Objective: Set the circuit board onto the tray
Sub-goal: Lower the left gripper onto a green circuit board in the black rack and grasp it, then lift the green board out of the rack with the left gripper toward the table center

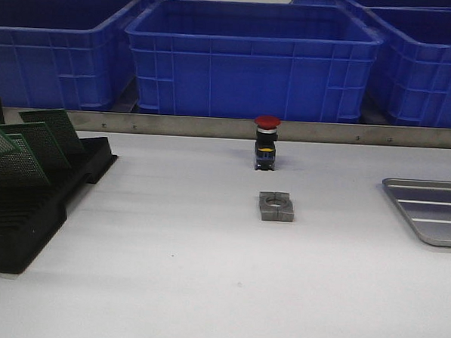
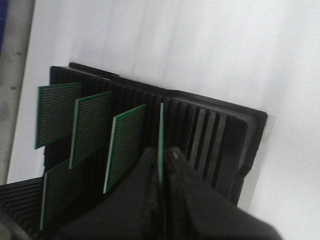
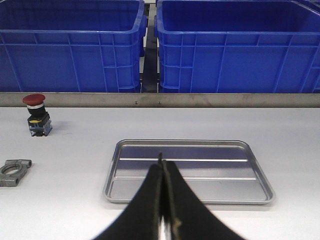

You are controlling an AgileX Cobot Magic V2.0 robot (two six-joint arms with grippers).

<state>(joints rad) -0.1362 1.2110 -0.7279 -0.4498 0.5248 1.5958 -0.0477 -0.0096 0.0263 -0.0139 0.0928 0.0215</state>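
My left gripper (image 2: 161,159) hangs over the black rack (image 2: 210,135), fingers pinching the edge of one green board (image 2: 161,131) that stands upright in a slot. Four more boards (image 2: 90,127) stand in the slots beside it. My right gripper (image 3: 161,167) is pressed together, empty, above the near rim of the tray (image 3: 250,165), which lies bare on the table's right side.

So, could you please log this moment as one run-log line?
left gripper: shut on circuit board in rack | right gripper: shut, empty, facing tray | tray: no board yet
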